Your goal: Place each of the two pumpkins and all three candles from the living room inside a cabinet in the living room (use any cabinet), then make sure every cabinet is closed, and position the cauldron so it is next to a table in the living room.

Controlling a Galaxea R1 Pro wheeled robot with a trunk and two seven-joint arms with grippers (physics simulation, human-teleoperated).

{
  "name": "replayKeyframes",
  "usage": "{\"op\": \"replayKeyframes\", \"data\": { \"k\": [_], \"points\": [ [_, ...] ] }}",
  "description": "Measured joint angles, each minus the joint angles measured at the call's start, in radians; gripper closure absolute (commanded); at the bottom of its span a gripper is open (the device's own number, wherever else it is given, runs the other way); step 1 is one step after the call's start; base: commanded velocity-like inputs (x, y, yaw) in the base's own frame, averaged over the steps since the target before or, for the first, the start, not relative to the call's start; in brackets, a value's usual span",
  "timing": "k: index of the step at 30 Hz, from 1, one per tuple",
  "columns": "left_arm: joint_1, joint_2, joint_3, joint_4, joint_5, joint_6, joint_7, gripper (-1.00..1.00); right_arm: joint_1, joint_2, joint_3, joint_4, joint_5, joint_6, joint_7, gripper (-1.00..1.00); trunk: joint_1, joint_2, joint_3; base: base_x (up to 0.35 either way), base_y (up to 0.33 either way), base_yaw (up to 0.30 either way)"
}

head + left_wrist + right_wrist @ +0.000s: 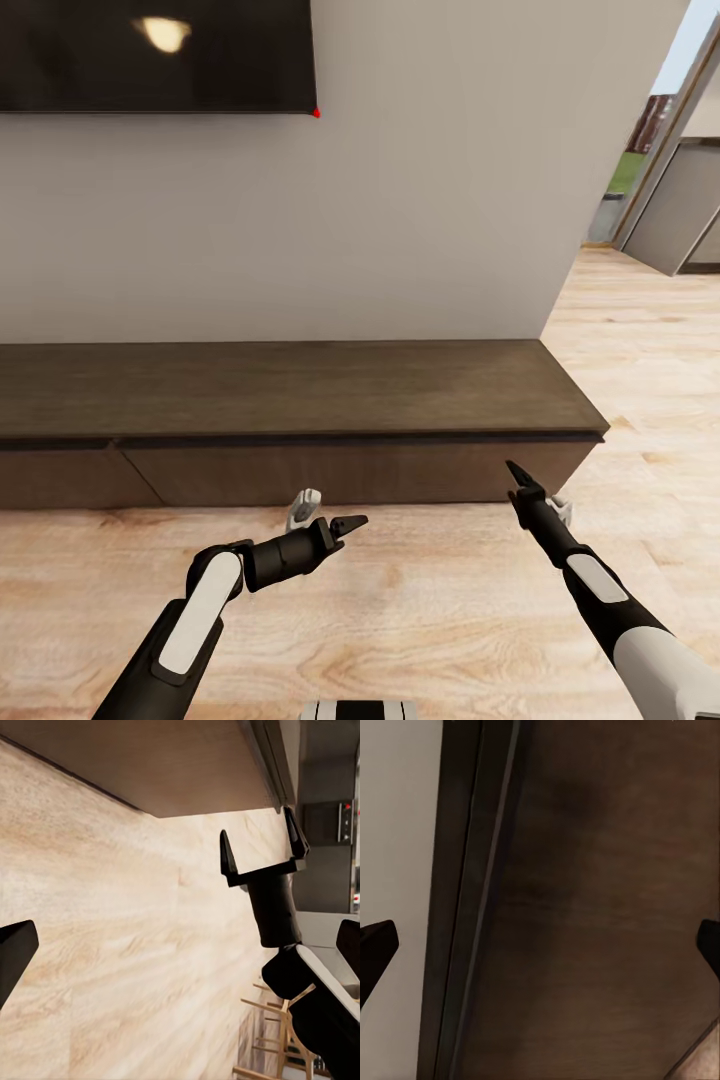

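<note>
While head view shows cabinet (300,400) closed, left wrist view shows right fingers (262,847) spread, empty — left fingers (350,524) likewise.

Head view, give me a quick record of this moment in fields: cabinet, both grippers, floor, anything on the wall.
cabinet: long dark brown unit against the wall, top bare, drawer fronts look shut
left gripper: open, empty, low over the floor in front of the cabinet
right gripper: open, empty, pointing at the cabinet's front near its right end
floor: light wood planks
wall: dark screen above the cabinet
task items: none in view
</note>
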Motion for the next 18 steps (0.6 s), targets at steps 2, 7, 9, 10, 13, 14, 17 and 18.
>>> {"op": "replayKeyframes", "data": {
  "k": [2, 7, 9, 10, 13, 14, 17, 18],
  "points": [
    [0.000, 0.000, 0.000, 0.000, 0.000, 0.000, -0.001, -1.00, 0.000, -0.001, -0.001, -0.001, -0.004, 0.004, 0.000, -1.00, 0.000, 0.000, 0.000, 0.038, 0.000, 0.000],
    [0.000, 0.000, 0.000, 0.000, 0.001, 0.002, -0.001, -1.00, 0.000, -0.002, -0.002, -0.001, -0.007, 0.017, -0.001, -1.00, 0.000, 0.000, 0.000, 0.011, 0.000, 0.000],
    [0.000, 0.000, 0.000, 0.000, 0.001, 0.002, -0.001, -1.00, 0.000, -0.002, -0.003, -0.001, -0.008, 0.037, -0.001, -1.00, 0.000, 0.000, 0.000, 0.003, 0.000, 0.000],
    [0.000, 0.000, 0.000, 0.000, 0.001, 0.002, -0.001, -1.00, 0.000, -0.003, -0.004, -0.001, -0.008, 0.053, -0.001, -1.00, 0.000, 0.000, 0.000, 0.000, 0.000, 0.000],
    [0.000, 0.000, 0.000, 0.000, 0.001, 0.003, -0.001, -1.00, 0.000, -0.005, -0.007, 0.000, -0.029, 0.086, -0.001, -1.00, 0.000, 0.000, 0.000, 0.000, 0.000, 0.000],
    [0.000, 0.000, 0.000, 0.000, 0.001, 0.003, -0.001, -1.00, 0.000, -0.005, -0.007, 0.000, -0.040, 0.088, -0.002, -1.00, 0.000, 0.000, 0.000, 0.000, 0.000, 0.000],
    [0.000, -0.001, -0.001, -0.002, 0.000, 0.005, -0.002, -1.00, 0.000, -0.008, -0.008, 0.001, -0.066, 0.094, -0.011, -1.00, 0.000, 0.000, 0.000, 0.000, 0.000, 0.000],
    [0.000, -0.001, -0.001, -0.004, 0.000, 0.005, -0.003, -1.00, 0.000, -0.009, -0.008, 0.001, -0.068, 0.094, -0.011, -1.00, 0.000, 0.000, 0.000, 0.000, 0.000, 0.000]
  ]
}}
